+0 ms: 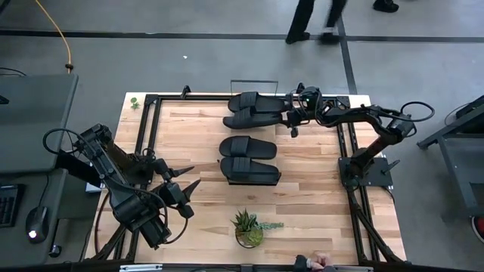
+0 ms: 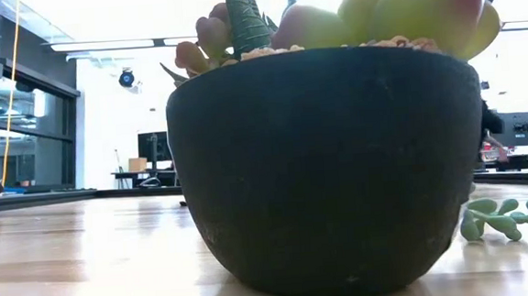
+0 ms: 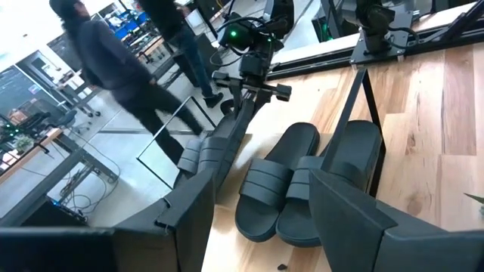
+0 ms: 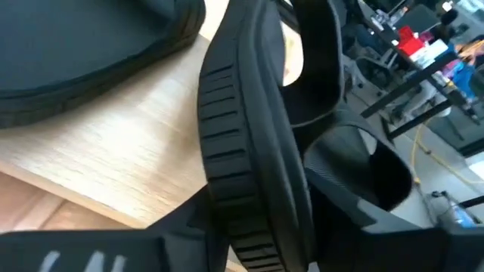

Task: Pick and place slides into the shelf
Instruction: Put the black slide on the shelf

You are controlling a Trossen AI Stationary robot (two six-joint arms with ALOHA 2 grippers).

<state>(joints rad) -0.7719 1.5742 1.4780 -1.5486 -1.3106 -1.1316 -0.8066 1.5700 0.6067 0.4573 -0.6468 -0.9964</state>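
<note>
Two black slides [image 1: 249, 159] lie flat side by side in the middle of the table. Two more slides [image 1: 253, 109] are at the far edge, on the shelf's light board [image 4: 113, 159], beside its thin wire frame [image 1: 253, 81]. One of these [image 3: 219, 151] stands tilted up on its long edge, and my right gripper [image 1: 291, 115] is shut on it from the right. The other [image 4: 76, 53] lies flat next to it. My left gripper [image 1: 181, 185] hovers open over the table's near left, touching nothing. My right gripper has the slide's sole at the end nearest it [image 4: 249, 189], the ribbed rim pinched between its two fingers. The fingers come from the table's right, slanting slightly down and lying along the slide. The slide stands on its long edge on the board, tilted.
A dark pot with succulents [image 1: 248, 230] stands near the table's front edge and fills the low view [image 2: 329, 162]. Black frame rails [image 1: 352, 151] run along the table's sides. A person [image 1: 318, 19] walks beyond the far edge, and a hand [image 1: 314, 261] shows at the near edge.
</note>
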